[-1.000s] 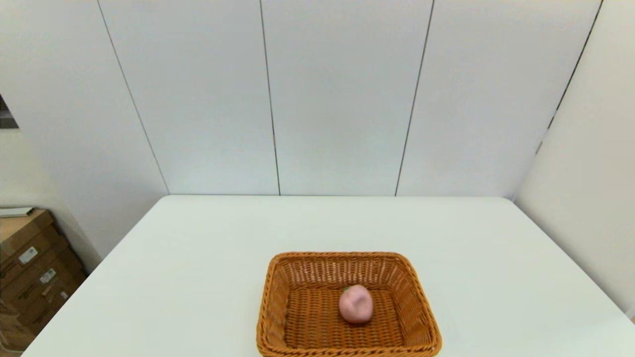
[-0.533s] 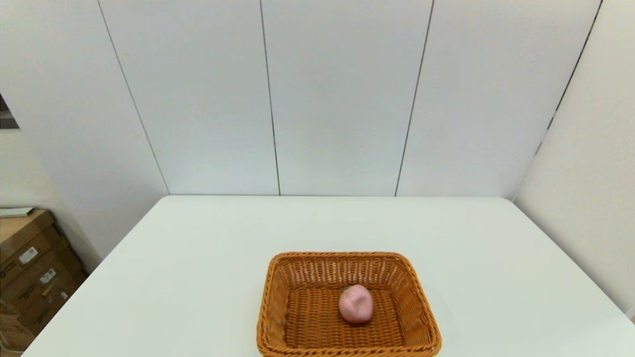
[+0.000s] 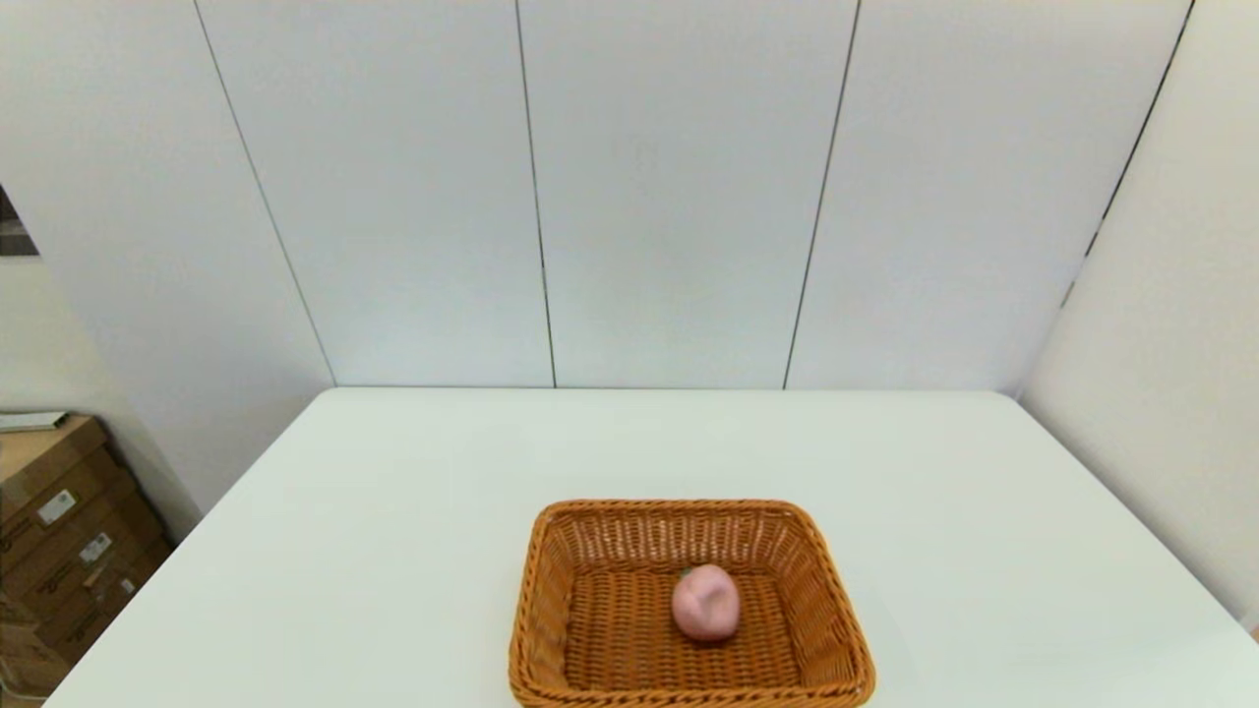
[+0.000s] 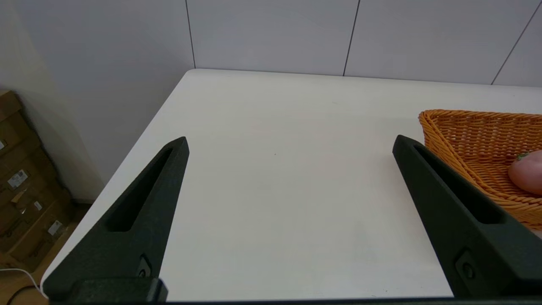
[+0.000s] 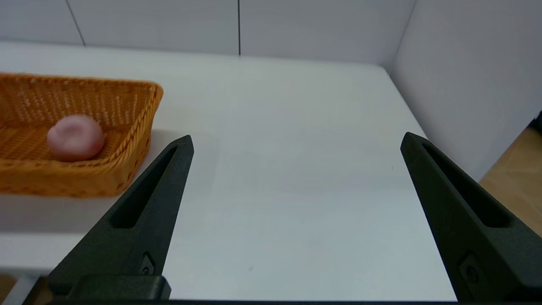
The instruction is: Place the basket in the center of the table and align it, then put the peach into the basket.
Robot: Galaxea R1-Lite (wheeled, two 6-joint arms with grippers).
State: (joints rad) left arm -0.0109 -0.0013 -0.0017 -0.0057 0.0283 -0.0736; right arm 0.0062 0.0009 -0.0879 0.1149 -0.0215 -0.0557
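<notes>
Now peach [image 3: 705,602] in basket [image 3: 551,560] — table [image 3: 393,511] edges bare.

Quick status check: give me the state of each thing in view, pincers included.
basket: upright on the table, sides squared to the table edges, near the front edge.
peach: resting inside the basket, free of both pincers.
table: bears the basket.
left pincer: open, holding nothing, left of the basket.
right pincer: open, holding nothing, right of the basket.

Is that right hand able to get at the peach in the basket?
Probably yes: the right hand is open beside the basket, and the peach lies uncovered, reachable from above.
</notes>
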